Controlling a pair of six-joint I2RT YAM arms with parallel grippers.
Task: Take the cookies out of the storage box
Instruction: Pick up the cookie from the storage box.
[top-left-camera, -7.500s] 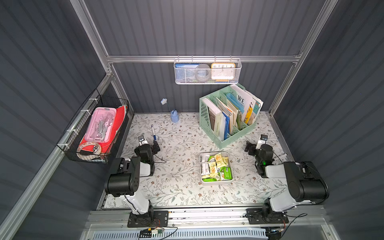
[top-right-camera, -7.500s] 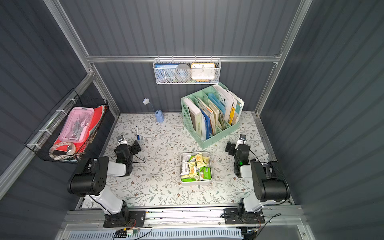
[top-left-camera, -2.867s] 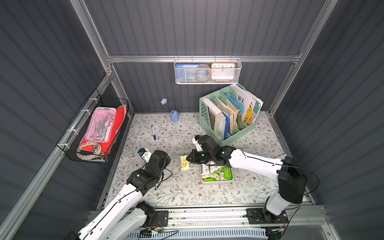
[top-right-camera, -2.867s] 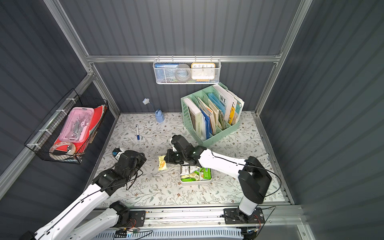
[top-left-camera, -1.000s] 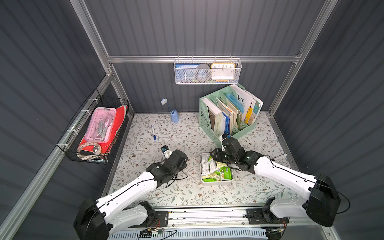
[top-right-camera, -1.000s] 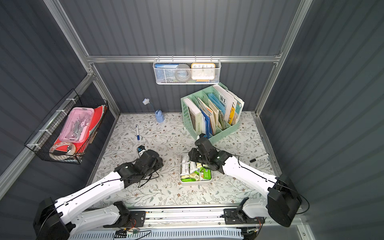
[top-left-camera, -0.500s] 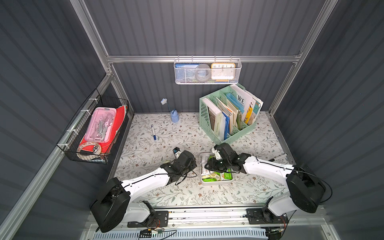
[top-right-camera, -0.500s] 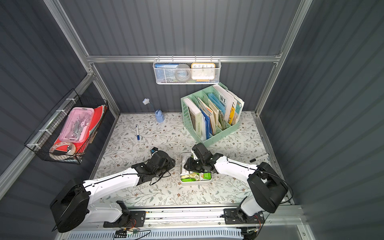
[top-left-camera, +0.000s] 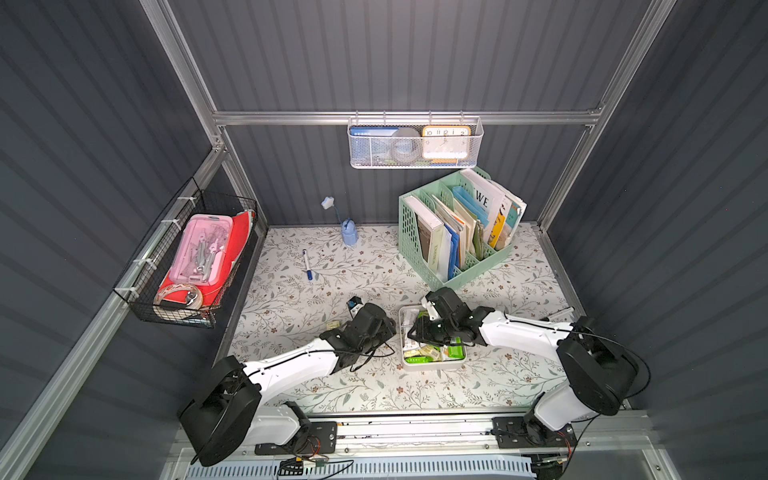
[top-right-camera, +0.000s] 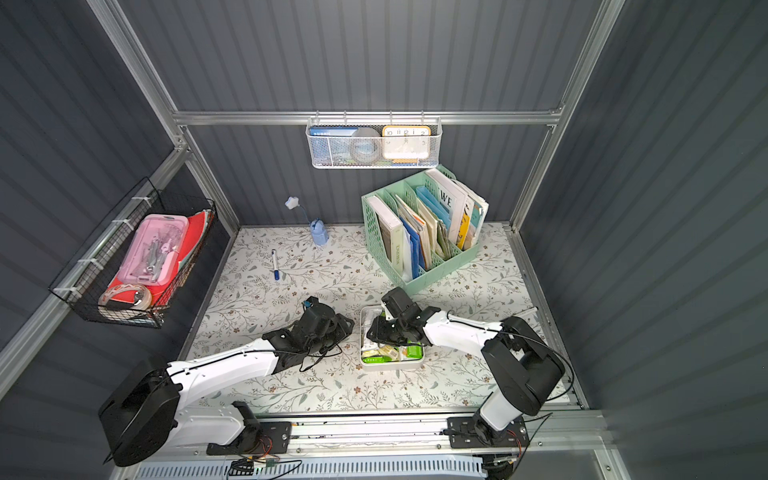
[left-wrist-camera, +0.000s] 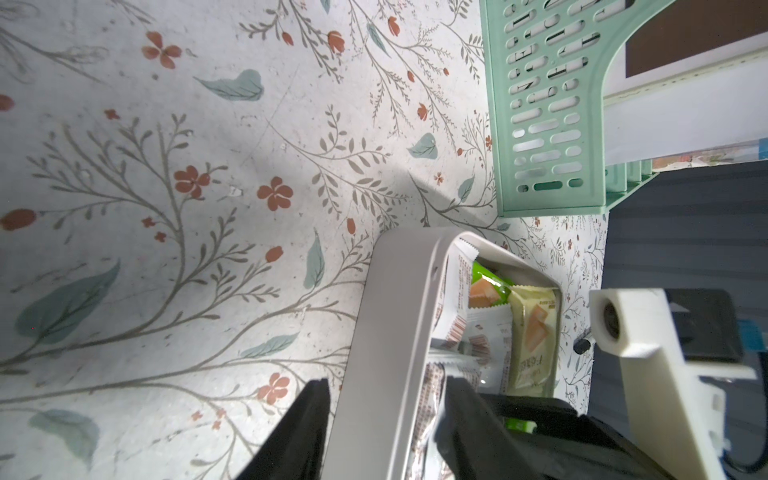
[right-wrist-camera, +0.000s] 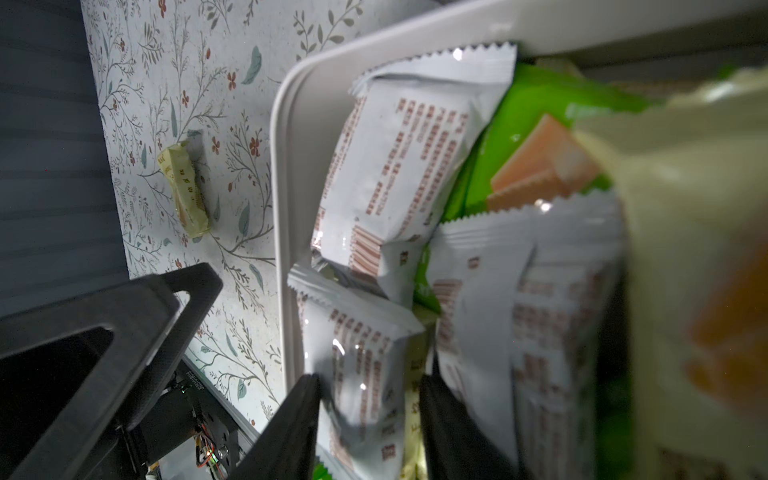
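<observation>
Item: storage box (top-left-camera: 432, 365) of cookies (right-wrist-camera: 399, 166), mid-surface (top-left-camera: 291, 299); one yellow packet (right-wrist-camera: 185, 189) already outside.
Left pincer (left-wrist-camera: 382, 432) straddles the box wall, grip unclear; right pincer (right-wrist-camera: 370, 419) brackets a white packet (right-wrist-camera: 357, 365), not clenched. Advice: brace box, clench on the packet's middle, lift straight, avoid dragging neighbours.

both arms (top-left-camera: 291, 365) have glossy white link shells with bulky black joint housings (loose thin black cables run alongside them). each base (top-right-camera: 486, 436) is a black plate with visible screws and red-and-yellow wiring. the gripper fingers (right-wrist-camera: 286, 428) are matte black plastic.
</observation>
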